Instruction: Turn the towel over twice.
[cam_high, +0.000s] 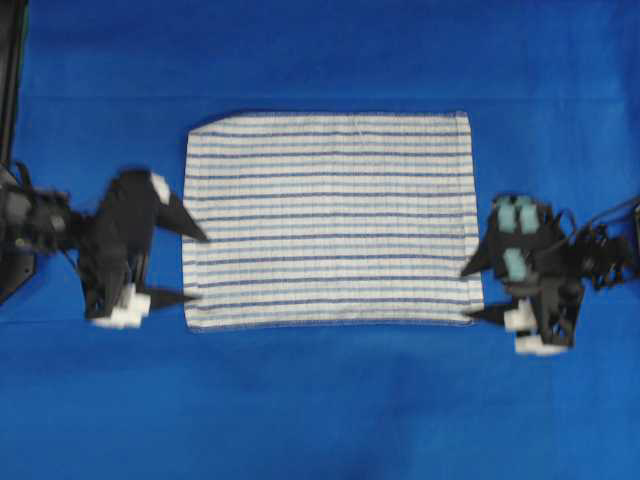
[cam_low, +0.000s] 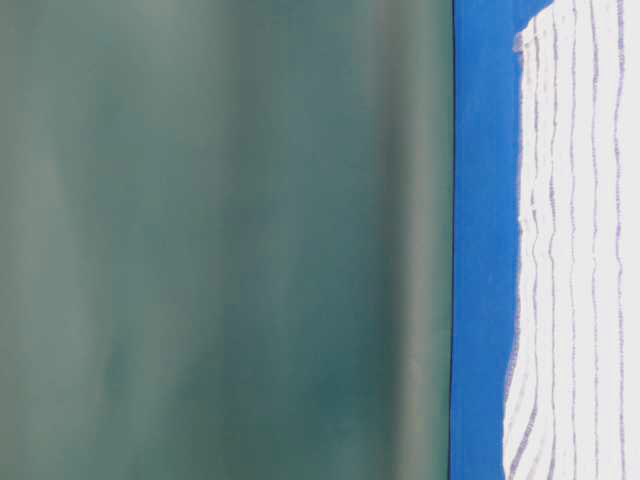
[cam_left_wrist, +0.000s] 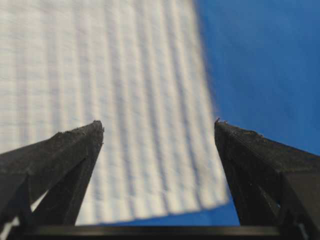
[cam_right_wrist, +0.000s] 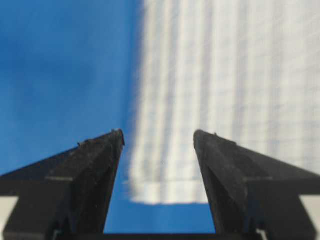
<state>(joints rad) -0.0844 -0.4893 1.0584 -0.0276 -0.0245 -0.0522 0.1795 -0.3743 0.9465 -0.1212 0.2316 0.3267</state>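
The towel (cam_high: 328, 218), white with thin blue stripes, lies flat and spread out in the middle of the blue table. My left gripper (cam_high: 197, 267) stands open at its left edge, near the front left corner, fingertips apart and nothing between them. In the left wrist view the towel (cam_left_wrist: 120, 100) lies beyond the open left gripper (cam_left_wrist: 159, 127). My right gripper (cam_high: 470, 292) stands open at the towel's right edge by the front right corner. The right wrist view has the towel (cam_right_wrist: 225, 85) past the spread right gripper (cam_right_wrist: 159, 134). The towel's far edge (cam_low: 570, 250) shows from table level.
The blue table surface (cam_high: 320, 400) runs wide on all sides of the towel. A dark stand (cam_high: 10, 80) rises at the far left edge. A green wall (cam_low: 220, 240) backs the table.
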